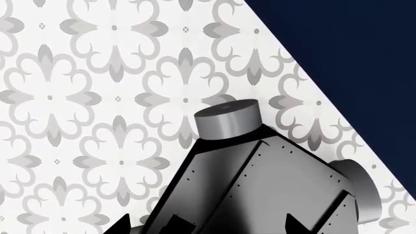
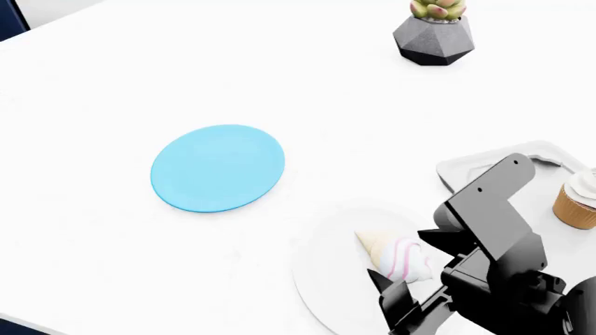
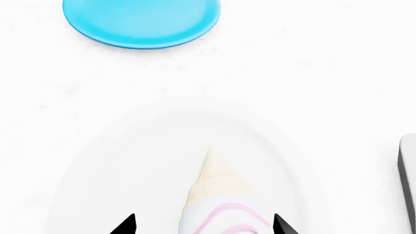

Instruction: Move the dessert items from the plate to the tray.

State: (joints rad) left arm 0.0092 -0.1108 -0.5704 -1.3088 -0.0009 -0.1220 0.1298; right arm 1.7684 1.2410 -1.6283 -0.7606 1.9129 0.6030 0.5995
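Far left in the head view: blue plate (image 2: 217, 167), bare, well apart from all task items and no part of the transfer. Centre right: round white plate (image 2: 326, 279), faint against the white table (image 2: 112, 84), carrying the cone-shaped sweet (image 2: 396, 255) on its side, tip pointing away from the robot, pink-striped top nearest the right gripper (image 2: 398, 306). Right gripper jaws spread apart, one dark tip either side of the striped top in the right wrist view, touching nothing as far as visible, though the cropped lower edge leaves actual contact uncertain. Further right: tray (image 2: 465, 166), largely masked by the right arm, with the cupcake (image 2: 579, 201) apparently already standing upright in it at the picture's edge. Top right: succulent in a grey faceted pot (image 2: 433, 31), clear of the work area. Left gripper (image 1: 208, 229) barely in view above patterned floor, beside what looks like the robot's base; opening impossible to judge. Likely failures from here: tapered, rounded sweet squirting out of closing jaws or rolling across the plate, caused by a grip set too near the narrow end or off the axis; plate nudged by a low fingertip; cupcake toppled on delivery, caused by a release point set too close to it. No brand, label or legible writing anywhere; only the pink stripe and the floor's floral motif.
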